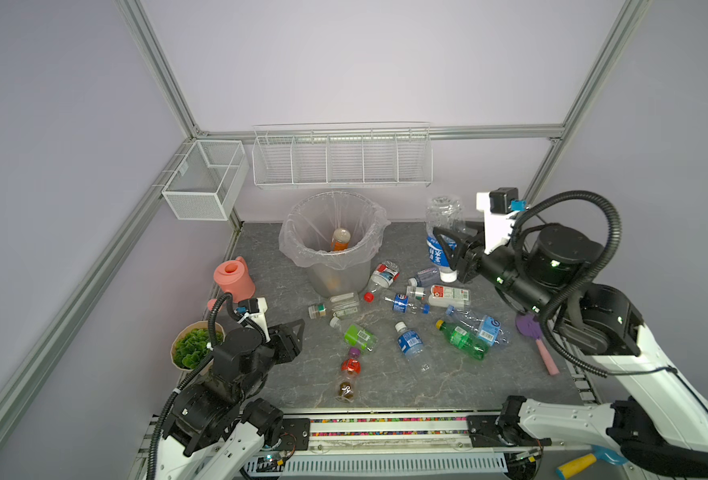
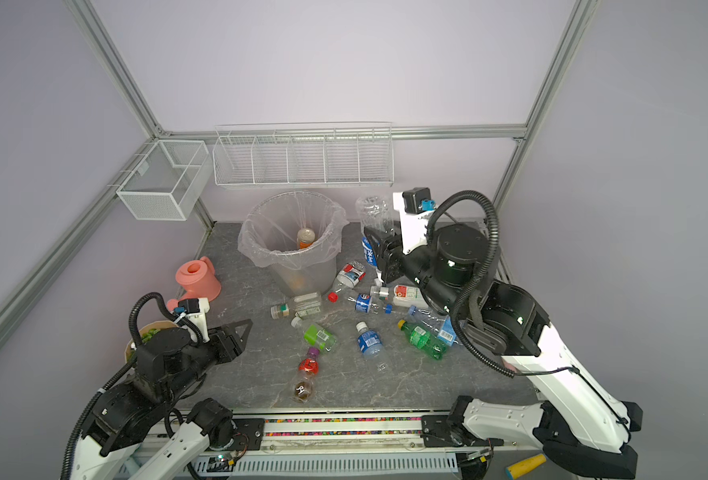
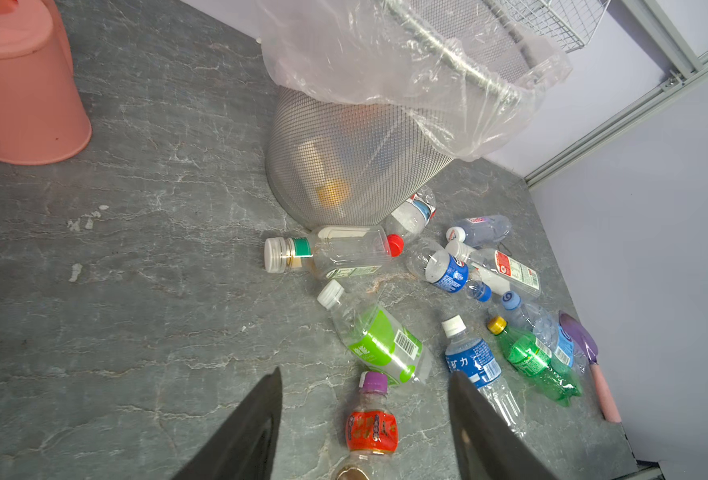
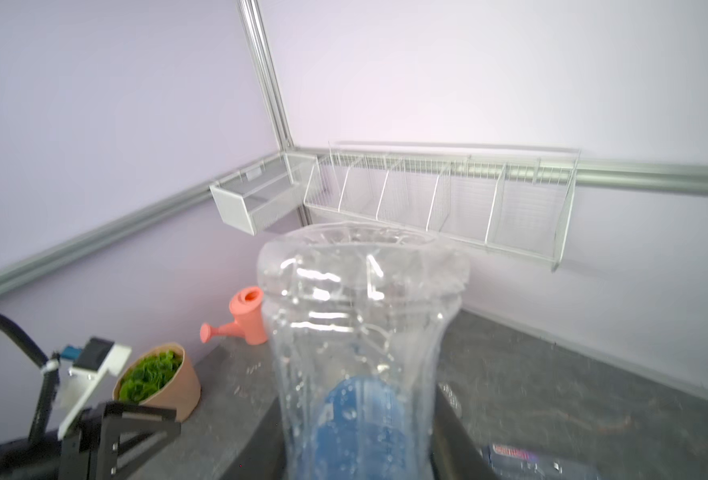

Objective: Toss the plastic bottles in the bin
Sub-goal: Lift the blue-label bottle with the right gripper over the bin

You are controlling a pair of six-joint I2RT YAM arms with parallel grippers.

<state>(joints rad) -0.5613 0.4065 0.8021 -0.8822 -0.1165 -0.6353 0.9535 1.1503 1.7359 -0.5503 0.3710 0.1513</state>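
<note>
clear bottle (image 4: 356,332) blurred, hiding right gripper (image 1: 445,247)

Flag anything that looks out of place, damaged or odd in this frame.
The large clear bottle in the right gripper is held upside down, white cap toward the table, its wall dented. The blue-capped bottle beside the green bottle looks crushed. The other bottles lie on their sides near the bin; no spill shows.

even soft light, blurred right-wrist view
</note>
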